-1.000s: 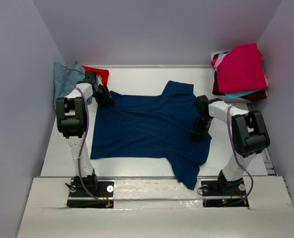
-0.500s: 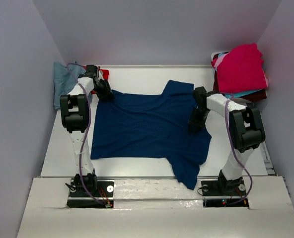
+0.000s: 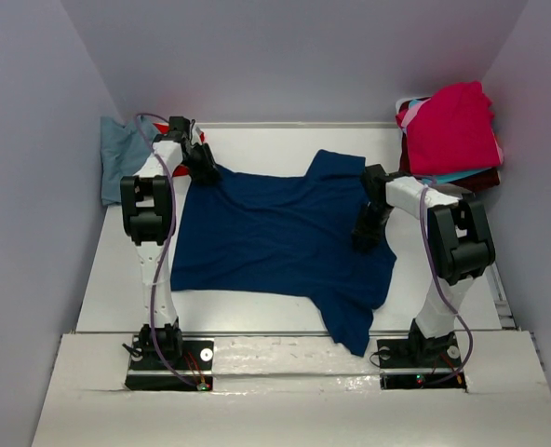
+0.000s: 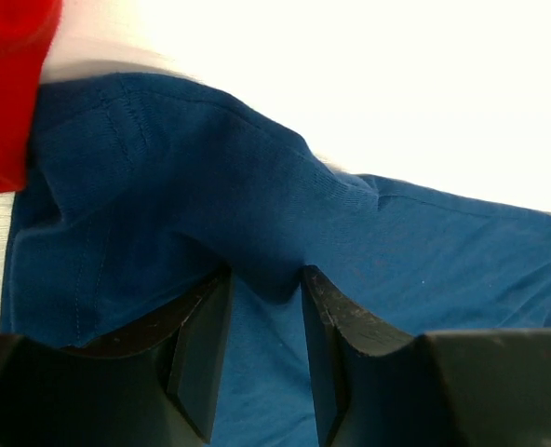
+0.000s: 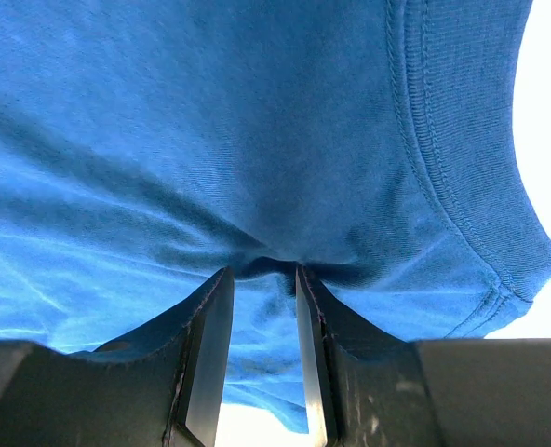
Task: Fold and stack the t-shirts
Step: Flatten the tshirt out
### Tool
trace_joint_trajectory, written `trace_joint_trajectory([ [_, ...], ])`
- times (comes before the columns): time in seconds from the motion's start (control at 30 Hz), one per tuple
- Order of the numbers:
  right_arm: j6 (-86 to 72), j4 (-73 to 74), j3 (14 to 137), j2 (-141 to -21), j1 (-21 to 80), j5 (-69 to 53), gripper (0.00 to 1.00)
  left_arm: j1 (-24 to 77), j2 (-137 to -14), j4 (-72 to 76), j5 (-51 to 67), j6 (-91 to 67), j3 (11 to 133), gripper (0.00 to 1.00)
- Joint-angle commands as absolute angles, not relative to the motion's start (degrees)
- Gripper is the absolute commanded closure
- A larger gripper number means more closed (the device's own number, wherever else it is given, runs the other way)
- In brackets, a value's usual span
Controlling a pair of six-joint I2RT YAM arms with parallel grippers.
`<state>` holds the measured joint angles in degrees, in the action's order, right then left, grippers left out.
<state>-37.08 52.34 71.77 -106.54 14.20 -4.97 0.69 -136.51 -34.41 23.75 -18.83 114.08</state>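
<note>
Pale lilac walls box the white tabletop [image 3: 257,140] on three sides. The navy shirt [image 3: 275,242] lies spread across its middle, plain side up, no print showing. The left jaws are part open at its far-left corner, right beside the red shirt [image 4: 6,84]. The right jaws are part open at a ridge of cloth at the shirt's right side, just short of a ribbed band that looks like the neck. Judged step: laying the shirt flat ahead of the first fold — nothing folded yet, wrinkles across the body. The next move likely calls for both arms to work together with even tension, so the cloth does not bunch or slip out of a thin pinch. Edges: the near sleeve [image 3: 350,326] runs past the tabletop's front edge onto the ledge by the right base, and may drag. The far-left corner is crowded — the blue-grey shirt [image 3: 117,158] and the red one sit close against the corner at the left jaws, so a snag is possible. The far-right corner carries the pile [image 3: 452,126], magenta on top, near the right arm [image 3: 443,233]. Open room: the bare strip between shirt and back wall, and the strip along the left side.
</note>
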Motion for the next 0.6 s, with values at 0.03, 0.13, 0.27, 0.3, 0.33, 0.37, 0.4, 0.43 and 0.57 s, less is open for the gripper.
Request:
trace_joint_trajectory([
  [0.03, -36.3, 52.6, 70.0, -103.5, 13.8, -4.6, 0.61, 1.8, -130.2, -33.0, 19.1, -17.7, 103.0, 0.52],
  [0.13, -36.2, 53.3, 69.7, -100.4, 13.8, -3.7, 0.6, 2.3, -118.6, -27.3, 17.1, -18.3, 94.5, 0.51],
  [0.27, -35.7, 54.6, 70.5, -97.0, 13.8, -2.8, 0.58, 2.3, -110.2, -25.1, 15.4, -18.3, 87.8, 0.5],
  [0.3, -35.6, 54.8, 70.8, -96.9, 13.8, -2.9, 0.58, 2.3, -109.0, -25.0, 15.3, -18.3, 87.0, 0.5],
  [0.33, -35.4, 55.1, 70.8, -96.6, 13.8, -2.9, 0.57, 2.9, -106.5, -24.2, 15.2, -18.2, 85.5, 0.5],
  [0.37, -35.2, 55.1, 70.8, -96.4, 13.8, -3.0, 0.57, 2.9, -105.3, -23.8, 14.9, -18.1, 85.1, 0.5],
  [0.4, -35.2, 55.0, 70.5, -96.0, 13.8, -3.1, 0.57, 2.9, -104.4, -23.5, 14.6, -18.1, 84.5, 0.49],
  [0.43, -35.0, 55.1, 70.2, -95.9, 13.8, -3.2, 0.57, 3.5, -103.7, -23.6, 14.2, -18.1, 84.2, 0.49],
  [0.57, -34.5, 55.6, 69.1, -95.2, 13.8, -4.8, 0.56, 4.7, -101.2, -29.5, 9.6, -18.8, 83.4, 0.49],
])
